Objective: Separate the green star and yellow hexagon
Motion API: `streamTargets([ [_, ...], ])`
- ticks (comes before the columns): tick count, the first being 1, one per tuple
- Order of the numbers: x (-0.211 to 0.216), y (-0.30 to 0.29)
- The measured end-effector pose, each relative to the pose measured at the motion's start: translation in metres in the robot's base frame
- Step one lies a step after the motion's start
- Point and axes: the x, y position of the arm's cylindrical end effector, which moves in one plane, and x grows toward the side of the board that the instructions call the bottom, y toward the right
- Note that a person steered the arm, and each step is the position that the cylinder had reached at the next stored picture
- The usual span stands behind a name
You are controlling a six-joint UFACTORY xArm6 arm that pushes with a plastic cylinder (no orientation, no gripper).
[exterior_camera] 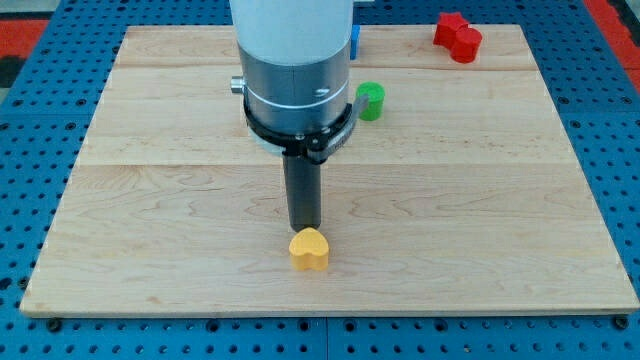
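Note:
A yellow block [309,250], heart-like in outline, lies near the view's bottom centre of the wooden board [150,200]. My tip [305,228] stands just above it in the view, touching or almost touching its upper edge. A green block [370,100], which looks round from here, sits well above and to the right, next to the arm's grey body [296,90]. The two blocks are far apart. The arm may hide other blocks behind it.
A red block [457,36] lies at the board's top right corner. A blue block [354,40] peeks out from behind the arm at the top centre. A blue pegboard [40,60] surrounds the board.

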Motion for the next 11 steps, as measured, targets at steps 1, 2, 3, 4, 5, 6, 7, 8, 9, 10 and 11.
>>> streamTargets([
  [1,-0.01,-0.037],
  [2,-0.028,-0.106],
  [3,-0.07,-0.165],
  [4,-0.121,-0.172],
  [5,-0.144,-0.131],
  [6,-0.144,-0.079],
  [7,-0.146,-0.071],
  [8,-0.146,-0.058],
  [9,-0.146,-0.024],
  [10,-0.143,0.006],
  [11,-0.128,0.013],
])
